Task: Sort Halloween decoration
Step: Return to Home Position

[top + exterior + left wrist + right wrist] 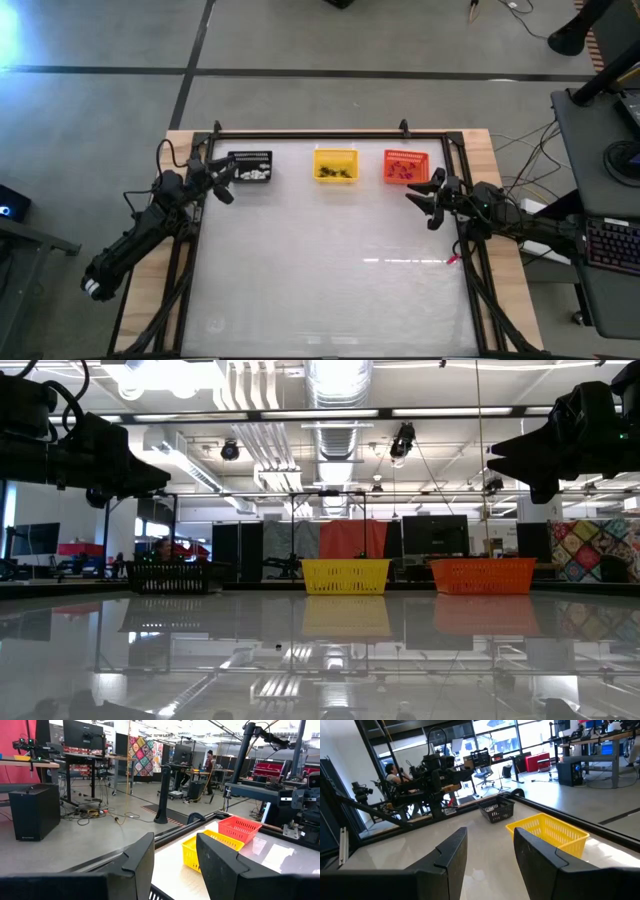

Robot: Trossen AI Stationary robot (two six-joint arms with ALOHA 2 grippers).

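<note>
Left gripper [225,183], fingers spread, hangs just beside the black basket [250,158] of white bits [256,176]. Right gripper [425,200], fingers likewise spread, hangs beside the orange basket [405,155] of purple bits [403,172]. Black spider shapes [335,173] lie in the yellow basket [335,154] between them.

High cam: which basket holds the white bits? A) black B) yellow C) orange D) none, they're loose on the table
A: in the high view the white bits lie inside the black basket, leftmost in the row, while the yellow basket and orange basket hold only darker pieces. The left pincer hovers open beside the black basket, and the right pincer hovers open near the orange one.
</note>
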